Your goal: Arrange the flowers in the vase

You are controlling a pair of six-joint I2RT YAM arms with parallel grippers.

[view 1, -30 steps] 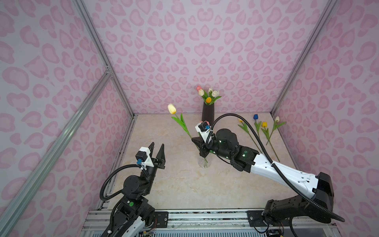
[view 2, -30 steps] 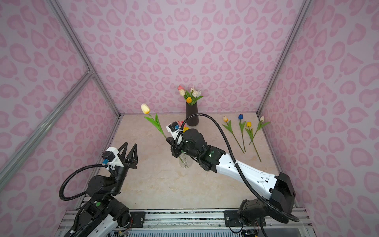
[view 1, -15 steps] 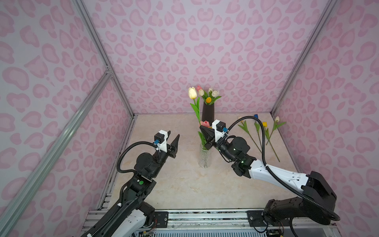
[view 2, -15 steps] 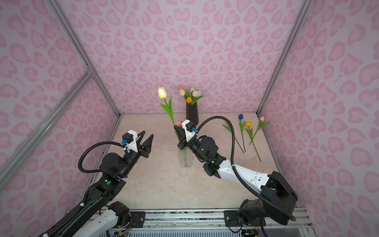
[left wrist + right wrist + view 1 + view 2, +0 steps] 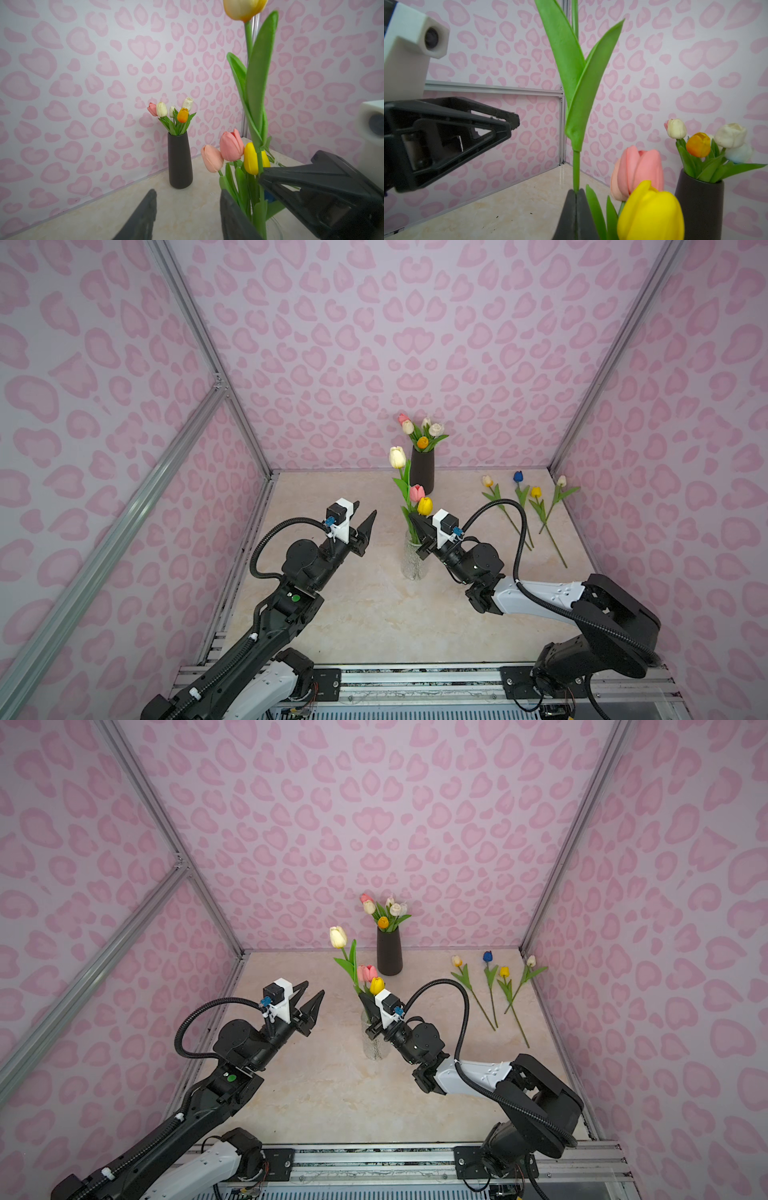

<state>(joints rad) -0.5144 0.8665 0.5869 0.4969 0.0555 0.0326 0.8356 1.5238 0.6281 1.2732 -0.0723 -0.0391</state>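
1. In both top views the cream tulip (image 5: 397,457) has swung upright and dropped since a second ago. My right gripper (image 5: 412,516), clamped on it, sits just above the glass vase (image 5: 412,562), mid-frame. Meanwhile my left gripper (image 5: 366,509) has come nearer, half open and empty.
2. Left wrist: my fingers (image 5: 145,216) bracket bare table (image 5: 182,212), lower middle.
3. Right wrist: closed tips pinch the stem (image 5: 576,170), bottom centre.

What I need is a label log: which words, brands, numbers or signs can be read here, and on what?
None can be read.
The dark vase, the glass vase and the white camera blocks show no print; the walls carry only pink hearts.
The green dot on the left arm bears no writing.
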